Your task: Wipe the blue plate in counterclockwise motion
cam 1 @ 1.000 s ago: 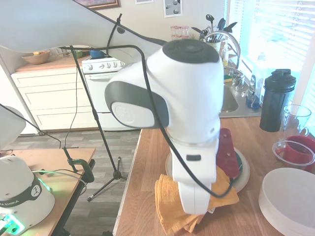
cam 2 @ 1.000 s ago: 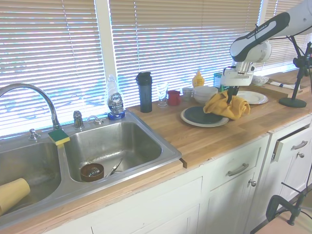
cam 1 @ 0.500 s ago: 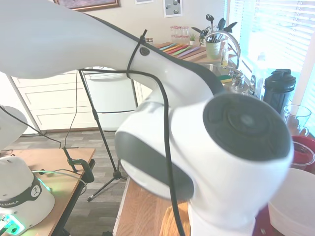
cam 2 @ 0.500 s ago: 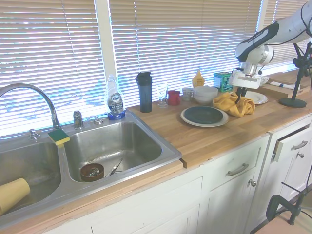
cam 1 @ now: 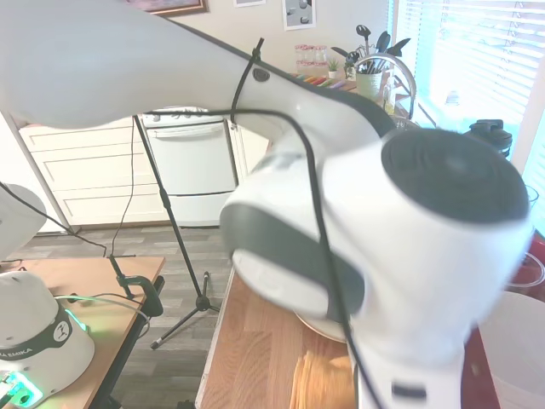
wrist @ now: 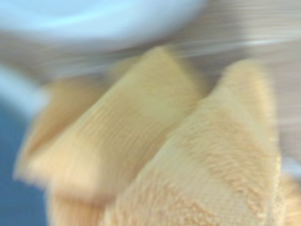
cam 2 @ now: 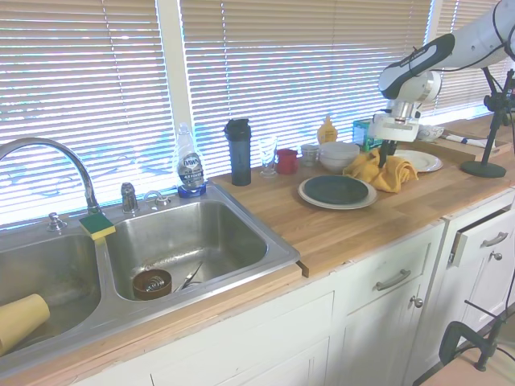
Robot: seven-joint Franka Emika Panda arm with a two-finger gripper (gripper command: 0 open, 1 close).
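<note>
The blue plate (cam 2: 335, 189) lies on a larger cream plate (cam 2: 309, 198) on the wooden counter; a dark blue patch (wrist: 16, 202) of it shows blurred in the wrist view. My gripper (cam 2: 387, 149) hangs just past the plate's right rim, shut on a crumpled orange cloth (cam 2: 381, 170). The cloth droops onto the counter beside the rim and fills the wrist view (wrist: 164, 150). In the first exterior view my arm hides the blue plate; only a bit of the cloth (cam 1: 319, 388) and of the cream rim (cam 1: 317, 326) shows.
Stacked white bowls (cam 2: 339, 154) stand right behind the cloth, and another pale plate (cam 2: 420, 161) lies to its right. A red cup (cam 2: 286, 161), a glass (cam 2: 267, 155) and a black bottle (cam 2: 238, 151) line the window side. The sink (cam 2: 189, 241) is far left.
The gripper carried the cloth off the plate's right edge to the right, then came back a little to the left, toward the bowls. The plate has not moved.
</note>
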